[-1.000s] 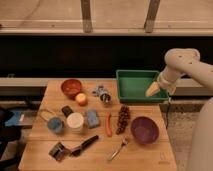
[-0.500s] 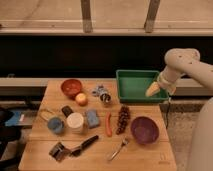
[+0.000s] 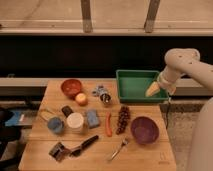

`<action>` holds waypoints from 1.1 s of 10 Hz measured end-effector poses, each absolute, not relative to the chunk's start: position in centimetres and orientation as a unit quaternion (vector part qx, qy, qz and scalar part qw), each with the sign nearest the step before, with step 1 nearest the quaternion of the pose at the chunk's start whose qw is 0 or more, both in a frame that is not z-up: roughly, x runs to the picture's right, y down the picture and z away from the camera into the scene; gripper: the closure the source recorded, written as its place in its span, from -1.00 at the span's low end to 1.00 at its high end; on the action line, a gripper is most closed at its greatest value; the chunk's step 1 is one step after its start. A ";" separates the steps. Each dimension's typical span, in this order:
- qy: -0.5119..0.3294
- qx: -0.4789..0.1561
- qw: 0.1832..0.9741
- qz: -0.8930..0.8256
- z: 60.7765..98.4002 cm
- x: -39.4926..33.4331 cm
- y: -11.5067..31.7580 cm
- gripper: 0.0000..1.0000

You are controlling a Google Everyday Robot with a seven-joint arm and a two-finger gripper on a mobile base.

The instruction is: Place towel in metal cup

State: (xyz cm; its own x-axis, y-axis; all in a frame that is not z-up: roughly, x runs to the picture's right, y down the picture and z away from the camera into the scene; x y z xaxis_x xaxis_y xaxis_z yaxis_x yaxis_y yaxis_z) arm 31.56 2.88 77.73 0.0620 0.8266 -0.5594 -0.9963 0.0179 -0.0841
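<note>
Camera view shows the gripper (image 3: 152,90) hanging over the right end of the green tray (image 3: 131,86), well apart from everything the task needs. It is spread open, and nothing can be seen held in it.

The blue folded piece that I take to be the towel (image 3: 93,118) lies flat near the middle of the table (image 3: 35,150), just beside a white tub (image 3: 75,122). The metal cup (image 3: 103,95) sits behind it, near the tray's left edge. That puts the two close together, so the carry looks short, though the arm (image 3: 182,62) must first reach left to the towel.

Counted:
- one towel
- one metal cup
- one tray
- two bowls, orange (image 3: 71,86) and purple (image 3: 144,130)
- one blue mug (image 3: 55,125)
- one fork (image 3: 118,148)
</note>
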 end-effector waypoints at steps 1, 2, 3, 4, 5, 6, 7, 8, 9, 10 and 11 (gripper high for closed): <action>0.181 -0.234 0.690 0.660 77.7 31.6 2.9 -0.60; 0.181 -0.234 0.690 0.660 77.7 31.6 2.9 -0.60; 0.181 -0.234 0.690 0.660 77.7 31.6 2.9 -0.60; 0.181 -0.234 0.690 0.660 77.7 31.6 2.9 -0.60; 0.181 -0.234 0.690 0.660 77.6 31.5 2.8 -0.60; 0.181 -0.232 0.694 0.657 77.6 31.6 2.7 -0.60; 0.180 -0.229 0.702 0.650 77.6 31.5 1.6 -0.60; 0.177 -0.231 0.710 0.642 78.0 30.8 0.6 -0.60; 0.173 -0.236 0.722 0.627 78.6 29.3 -0.7 -0.60; 0.170 -0.239 0.732 0.615 79.0 28.1 -1.4 -0.60; 0.160 -0.246 0.750 0.593 79.6 25.8 -2.6 -0.60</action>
